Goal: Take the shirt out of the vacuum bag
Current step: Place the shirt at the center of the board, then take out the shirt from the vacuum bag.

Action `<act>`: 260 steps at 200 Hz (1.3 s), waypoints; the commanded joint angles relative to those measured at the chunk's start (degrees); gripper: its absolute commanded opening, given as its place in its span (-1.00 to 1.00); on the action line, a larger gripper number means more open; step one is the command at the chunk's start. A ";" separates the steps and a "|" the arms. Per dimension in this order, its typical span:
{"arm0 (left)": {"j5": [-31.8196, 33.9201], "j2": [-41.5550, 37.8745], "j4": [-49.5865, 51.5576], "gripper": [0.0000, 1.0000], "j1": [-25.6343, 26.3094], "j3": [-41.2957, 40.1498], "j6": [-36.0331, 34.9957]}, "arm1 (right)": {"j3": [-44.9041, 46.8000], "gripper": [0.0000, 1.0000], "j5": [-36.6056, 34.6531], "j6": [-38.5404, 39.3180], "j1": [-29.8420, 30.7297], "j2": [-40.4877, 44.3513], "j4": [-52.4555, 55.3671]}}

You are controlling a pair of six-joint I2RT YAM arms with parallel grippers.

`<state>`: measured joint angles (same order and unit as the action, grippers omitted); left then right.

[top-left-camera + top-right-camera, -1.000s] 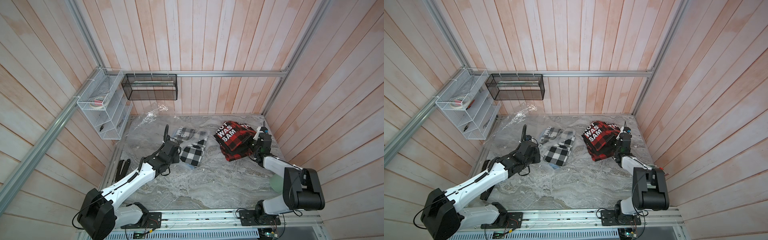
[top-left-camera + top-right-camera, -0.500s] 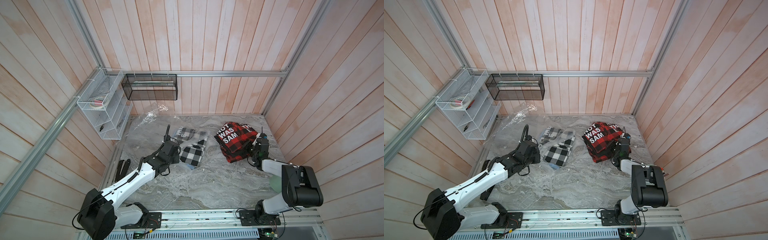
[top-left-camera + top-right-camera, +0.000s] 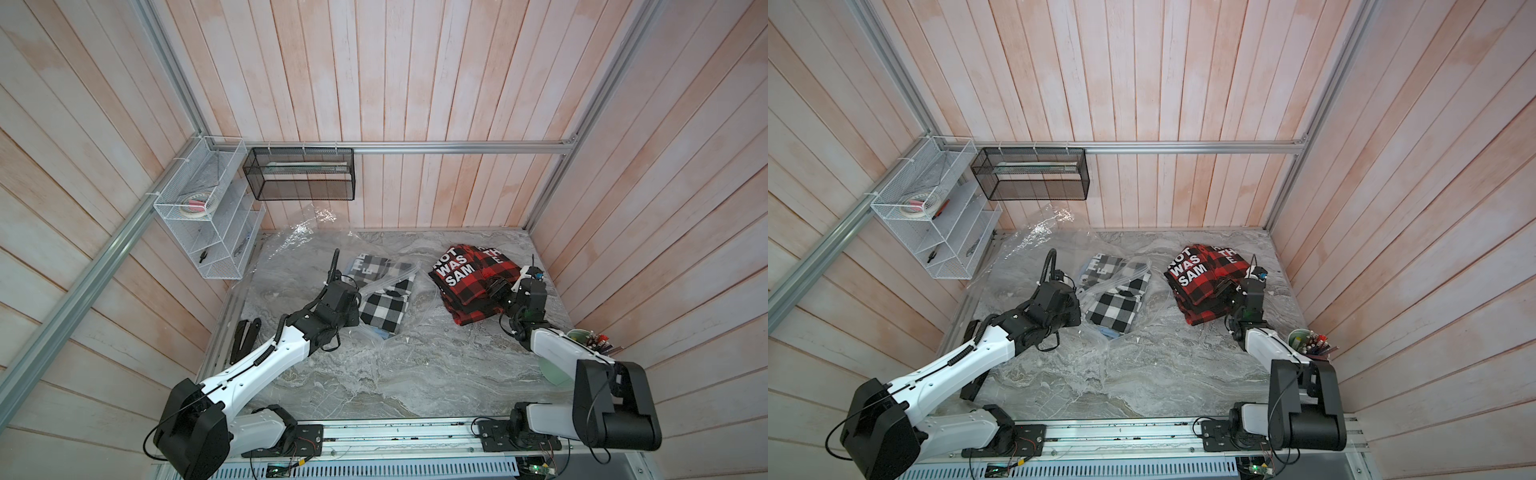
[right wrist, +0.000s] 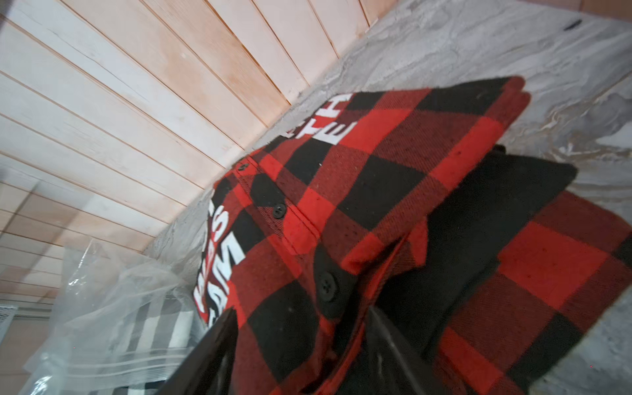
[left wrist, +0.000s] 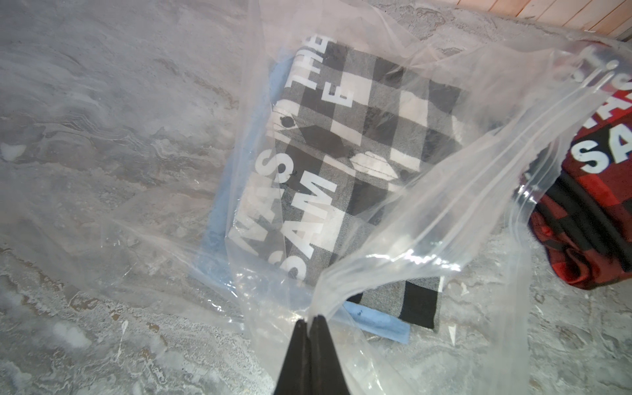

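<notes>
Vacuum bag [image 3: 386, 284]: large, clear, crinkly plastic, lying slack on the grey marble-patterned tabletop [image 3: 415, 374], with its far corner rumpled up against the back wall. Its zip-seal strip [image 5: 513, 143] runs along the lifted mouth edge. Contents of the bag: one folded black-and-white checked shirt [image 5: 345, 143] with white block lettering, resting on a flat light-blue cloth [image 5: 219, 219]. Both are still inside the plastic, though one corner of the checked shirt shows at the mouth. Left gripper [image 5: 309, 319]: black jaws pressed fully together, pinching a gathered fold of the bag's mouth edge and holding that edge raised off the shirt. Red-and-black checked shirt [image 3: 473, 286]: folded, with white lettering, lying outside the bag on the right arm's side, near it but apart. Right gripper [image 4: 301, 313]: black jaws spread wide, standing astride a folded edge of the red-and-black shirt on the side away from the bag; the cloth lies between them and no clamping shows. Black wire-mesh basket [image 3: 299, 174]: hung on the back wall above the bag's far corner. White wire rack [image 3: 208, 232]: fixed to the side wall on the left arm's side of the bag. Green cup of pens [image 3: 1304, 338]: in a top view, well beyond the red-and-black shirt from the bag, by the right arm.
</notes>
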<state>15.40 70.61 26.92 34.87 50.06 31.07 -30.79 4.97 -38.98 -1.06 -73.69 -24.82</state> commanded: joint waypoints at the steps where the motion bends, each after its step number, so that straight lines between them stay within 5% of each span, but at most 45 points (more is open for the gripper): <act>1: 0.17 -1.32 -1.53 -1.00 -0.26 0.51 -0.22 | 1.22 0.39 -0.09 1.10 0.25 4.65 3.45; 35: -1.30 -0.13 -2.76 -1.00 -0.25 1.38 -0.22 | -0.55 0.59 5.46 2.10 4.82 8.29 4.80; 56: -2.89 1.09 -3.75 -1.00 -0.22 2.11 0.14 | -4.84 0.96 5.46 4.29 14.24 5.98 6.93; 81: -3.27 1.82 -3.74 -1.00 0.24 3.44 0.15 | -9.03 0.96 1.35 4.92 26.72 1.42 6.97; 109: -2.34 0.65 -3.99 -1.00 1.10 4.30 -0.51 | -10.40 0.96 1.45 1.79 33.34 -6.90 2.02; 184: -1.11 -1.27 -4.59 -1.00 2.73 3.42 -2.31 | -13.95 0.95 4.26 -3.77 36.03 -27.68 -6.30; 260: 0.03 -1.14 -4.22 -1.00 2.90 2.93 -3.16 | -19.78 0.84 6.34 -5.00 33.82 -37.85 -6.77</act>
<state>13.96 70.11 23.53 37.63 52.62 28.91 -48.97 9.80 -43.24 33.58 -108.75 -31.59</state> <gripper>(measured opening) 0.052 0.925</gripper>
